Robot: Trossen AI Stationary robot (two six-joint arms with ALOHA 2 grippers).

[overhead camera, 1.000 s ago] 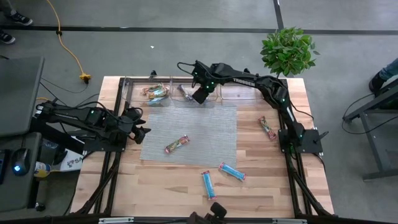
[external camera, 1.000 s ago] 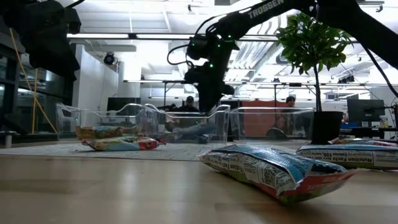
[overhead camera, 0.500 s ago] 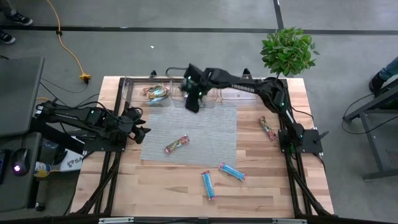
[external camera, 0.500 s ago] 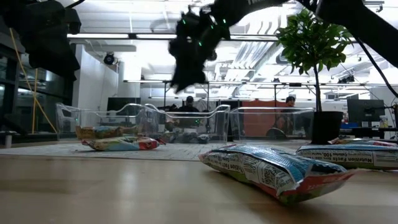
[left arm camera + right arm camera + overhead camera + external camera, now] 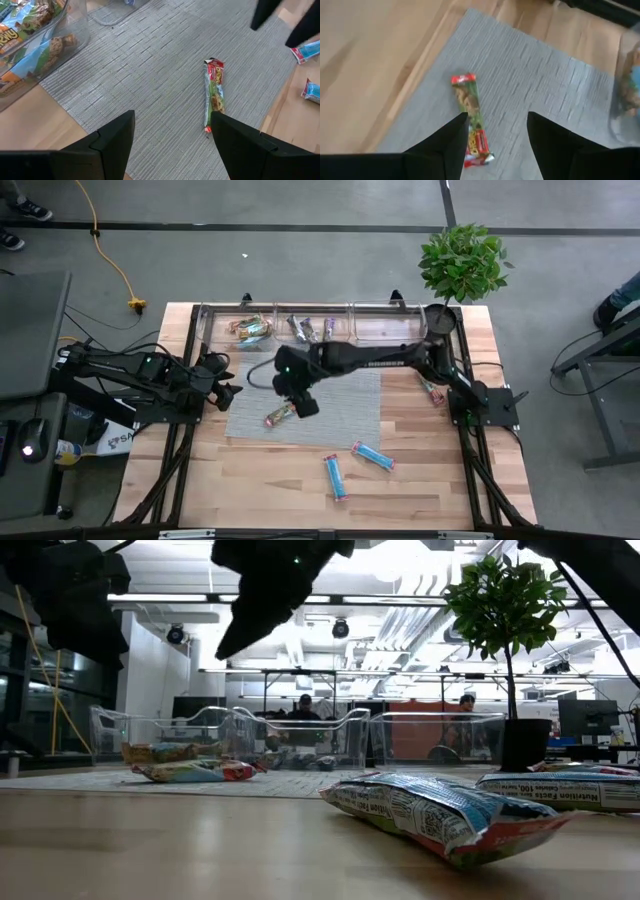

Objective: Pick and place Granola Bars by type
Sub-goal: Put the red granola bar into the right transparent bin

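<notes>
We are looking down on the bench [image 5: 260, 480], where the right gripper [image 5: 303, 402] is hanging well above the grey mat [image 5: 340, 395] with its fingers spread apart and nothing between them. The green-and-red granola bar [image 5: 283, 413] is lying flat on the mat just beside and slightly below that gripper in the high view, not touching it. In the right wrist view the same bar [image 5: 472, 120] is showing between and just ahead of the two dark fingers [image 5: 447, 145].

The bar's long axis is running diagonally across the mat: in the high view one end is pointing toward the near left corner of the mat and the other toward the far right.

The left gripper [image 5: 226, 391] is waiting at the left edge of the mat, its fingers also apart and empty; from its wrist camera we are seeing the bar [image 5: 214, 92] well ahead of it.

Two light blue bars [image 5: 372, 454] are lying on bare wood near the front edge, well apart from both grippers, and another bar [image 5: 431, 387] is lying on the wood right of the mat. The clear bins [image 5: 300, 330] along the far edge are holding more bars.
</notes>
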